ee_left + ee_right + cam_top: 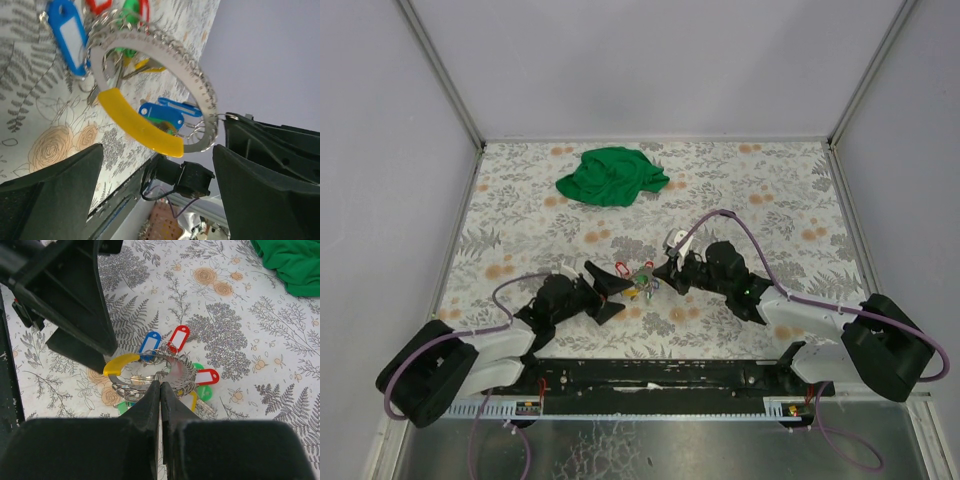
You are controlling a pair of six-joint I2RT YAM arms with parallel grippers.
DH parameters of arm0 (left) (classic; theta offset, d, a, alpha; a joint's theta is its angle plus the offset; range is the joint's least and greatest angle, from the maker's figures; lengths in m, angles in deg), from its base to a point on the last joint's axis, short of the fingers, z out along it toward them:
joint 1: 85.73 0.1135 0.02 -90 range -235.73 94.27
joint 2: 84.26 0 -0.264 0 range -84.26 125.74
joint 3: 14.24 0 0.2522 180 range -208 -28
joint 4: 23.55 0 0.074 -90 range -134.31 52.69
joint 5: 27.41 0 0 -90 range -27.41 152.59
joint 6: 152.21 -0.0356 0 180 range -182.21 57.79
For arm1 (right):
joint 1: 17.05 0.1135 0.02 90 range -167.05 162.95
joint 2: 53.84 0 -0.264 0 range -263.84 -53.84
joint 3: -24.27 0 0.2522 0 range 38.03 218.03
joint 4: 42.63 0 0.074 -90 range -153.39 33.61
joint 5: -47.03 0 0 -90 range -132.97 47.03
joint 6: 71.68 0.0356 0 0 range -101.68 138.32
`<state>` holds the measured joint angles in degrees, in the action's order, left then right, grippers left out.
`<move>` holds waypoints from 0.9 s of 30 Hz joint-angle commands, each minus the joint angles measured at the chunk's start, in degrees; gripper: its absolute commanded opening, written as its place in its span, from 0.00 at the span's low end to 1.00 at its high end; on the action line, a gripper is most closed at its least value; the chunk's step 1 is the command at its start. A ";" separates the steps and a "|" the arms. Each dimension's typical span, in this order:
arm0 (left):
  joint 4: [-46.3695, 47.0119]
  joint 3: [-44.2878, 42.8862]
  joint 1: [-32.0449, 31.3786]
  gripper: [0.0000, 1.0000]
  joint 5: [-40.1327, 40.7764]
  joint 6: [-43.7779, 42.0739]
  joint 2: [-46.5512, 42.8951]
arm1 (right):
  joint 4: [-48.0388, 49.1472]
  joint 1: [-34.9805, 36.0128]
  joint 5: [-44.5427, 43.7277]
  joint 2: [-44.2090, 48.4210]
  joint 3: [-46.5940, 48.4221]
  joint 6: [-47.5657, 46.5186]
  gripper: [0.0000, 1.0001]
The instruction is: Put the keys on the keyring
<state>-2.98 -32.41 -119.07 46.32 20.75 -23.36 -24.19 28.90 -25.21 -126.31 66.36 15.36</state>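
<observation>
Right gripper [160, 385] at 3 o'clock of the mid-table keyring [174, 372] is pinched shut on its rim, prob. to steady it w/ keys [178, 337] threaded on, while left gripper [618, 295] at 9 o'clock gapes wide, holding nothing, ready to regrip

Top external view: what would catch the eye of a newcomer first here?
The keyring, crowded with bright-tagged keys, is in the middle, between the open left gripper and the shut right gripper. A crumpled green cloth sits alone toward the far edge.
</observation>
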 commanded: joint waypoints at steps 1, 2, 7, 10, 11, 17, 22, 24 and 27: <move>15.82 2.15 -2.37 0.87 1.73 10.32 6.82 | 4.61 -0.25 1.72 1.34 -0.26 0.83 0.00; 17.14 2.22 -2.51 0.86 2.50 11.09 8.03 | 4.62 -0.27 1.87 1.43 -0.27 0.96 0.00; 21.09 0.88 -3.00 0.80 5.73 13.08 12.68 | 4.44 -0.25 2.26 1.78 -0.68 1.67 0.00; 23.56 0.80 -3.04 0.73 8.12 13.81 15.26 | 4.56 -0.26 2.49 2.13 -1.06 2.20 0.00; 24.47 0.87 -3.08 0.71 8.71 14.25 16.70 | 4.47 -0.25 2.60 2.29 -1.15 2.37 0.00; 33.79 -0.26 -3.10 0.55 8.36 16.40 26.30 | 4.27 -0.17 2.98 3.37 -2.02 3.04 0.00; 47.83 -0.60 -3.57 0.34 7.21 19.63 36.02 | 4.06 -0.12 3.13 3.71 -2.36 3.38 0.00; 54.35 0.20 -3.49 0.21 8.45 20.02 38.98 | 3.74 -0.08 3.25 4.09 -2.56 3.48 0.00; 57.12 -0.13 -3.14 0.09 8.91 17.76 40.12 | 2.93 -0.02 3.29 5.16 -3.06 4.07 0.00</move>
<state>40.25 -32.25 -122.06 53.97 39.70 15.29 -24.43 28.90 -22.90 -123.97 63.22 18.35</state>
